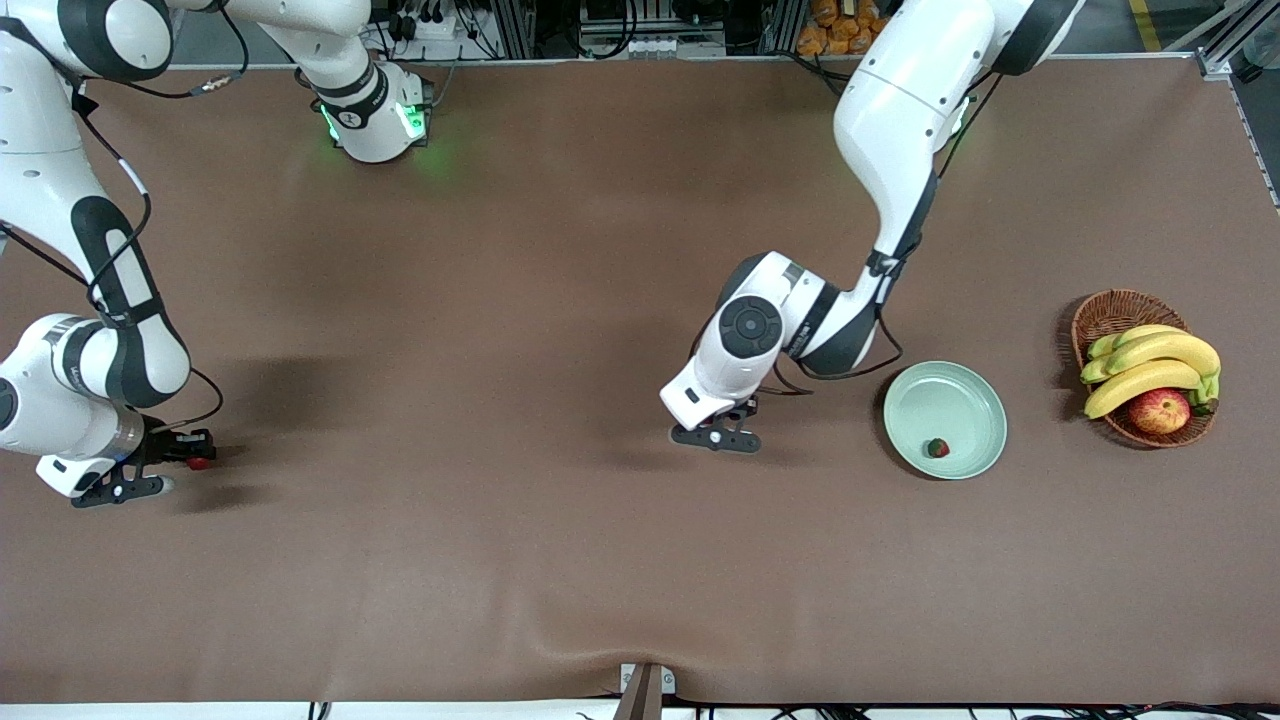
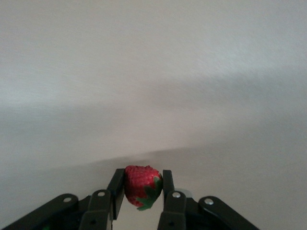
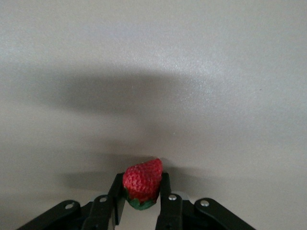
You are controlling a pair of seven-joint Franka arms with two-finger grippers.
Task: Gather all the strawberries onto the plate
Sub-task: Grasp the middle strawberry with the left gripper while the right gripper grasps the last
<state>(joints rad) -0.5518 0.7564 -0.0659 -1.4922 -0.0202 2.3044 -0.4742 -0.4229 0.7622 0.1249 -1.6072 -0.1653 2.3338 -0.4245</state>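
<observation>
Robotics lab, staged test setup. Worktop [image 1: 560, 560] covered edge to edge with a plain brown sheet, not home furniture. Two white industrial arms are based along one edge, one base [image 1: 375, 115] lit with green status lights. Aluminium frame rails [image 1: 1225, 40] at the corner, loose cables and a power strip [image 1: 440, 25] along that same edge. Props look staged: wicker basket [image 1: 1110, 310] with bananas [image 1: 1150, 365] and an apple [image 1: 1160, 410].
</observation>
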